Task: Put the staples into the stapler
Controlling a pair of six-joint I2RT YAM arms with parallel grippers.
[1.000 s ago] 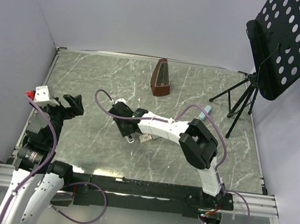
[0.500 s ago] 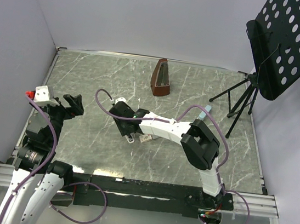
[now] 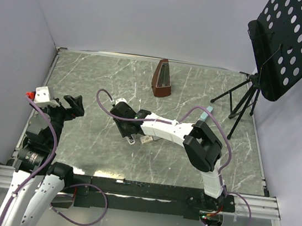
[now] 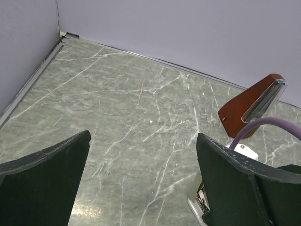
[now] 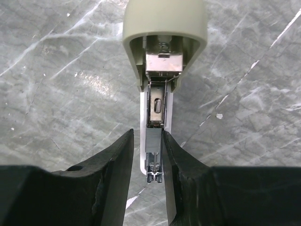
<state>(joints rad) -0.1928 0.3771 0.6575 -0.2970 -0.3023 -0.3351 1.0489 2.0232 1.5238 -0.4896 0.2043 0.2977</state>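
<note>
Both arms are built of white shells joined by bulky black motor housings. The left arm [image 3: 40,142], at the lower left of the top view, has a purple cable looping along it and a white block [image 3: 42,93] tipped with red at its upper end. The right arm [image 3: 165,129] has a purple cable arching over its black elbow. The left gripper [image 4: 141,155] has broad, matte black jaws with faintly grained faces. The right gripper [image 5: 147,136] has slimmer black jaws, tapered and ridged.
</note>
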